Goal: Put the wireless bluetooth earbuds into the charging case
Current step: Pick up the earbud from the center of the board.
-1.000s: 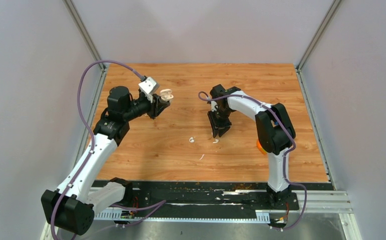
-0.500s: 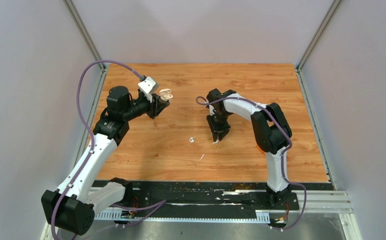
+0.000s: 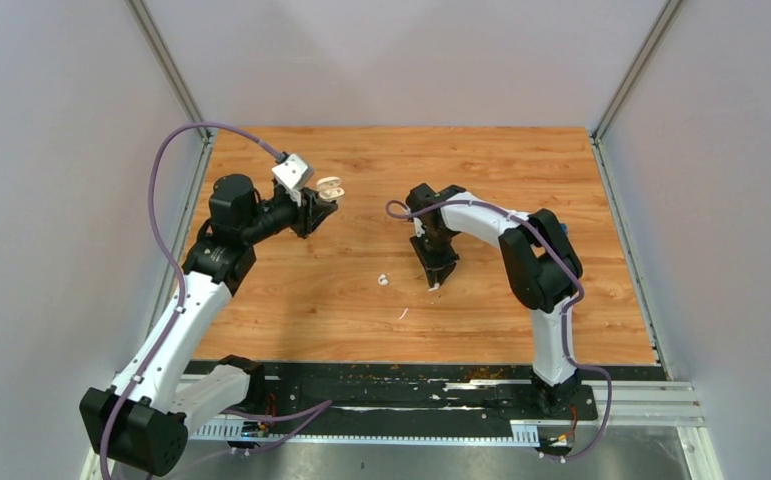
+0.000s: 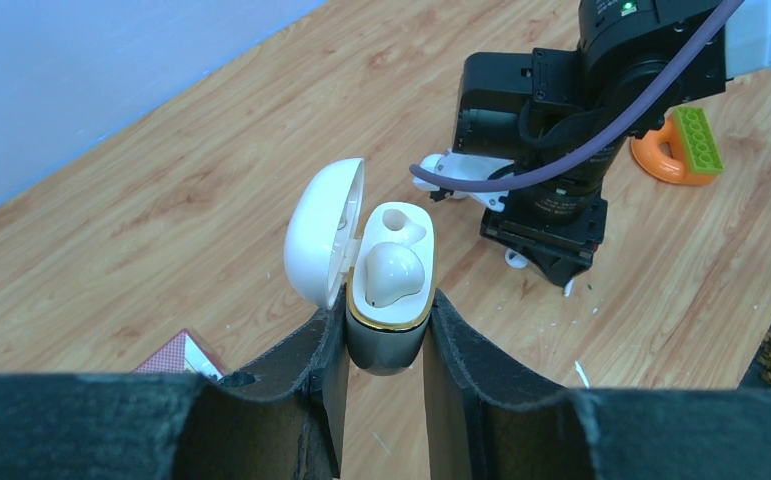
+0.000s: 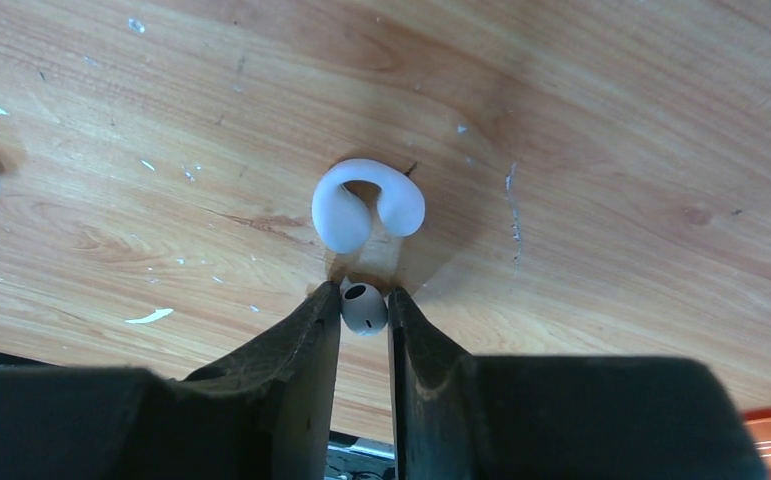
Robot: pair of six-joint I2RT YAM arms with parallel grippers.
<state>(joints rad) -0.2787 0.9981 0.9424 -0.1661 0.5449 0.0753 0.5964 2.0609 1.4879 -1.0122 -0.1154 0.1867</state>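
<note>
Sitting pinched inside the right gripper (image 5: 364, 298): one earbud (image 5: 364, 311).

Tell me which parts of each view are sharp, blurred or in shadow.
Right wrist: the earbud in the right claw is sharp, a soft shadow around it on the wood; the fingers are dark. Left wrist: the charging case in the left claw is sharp. Top external: even light, no glare.
</note>
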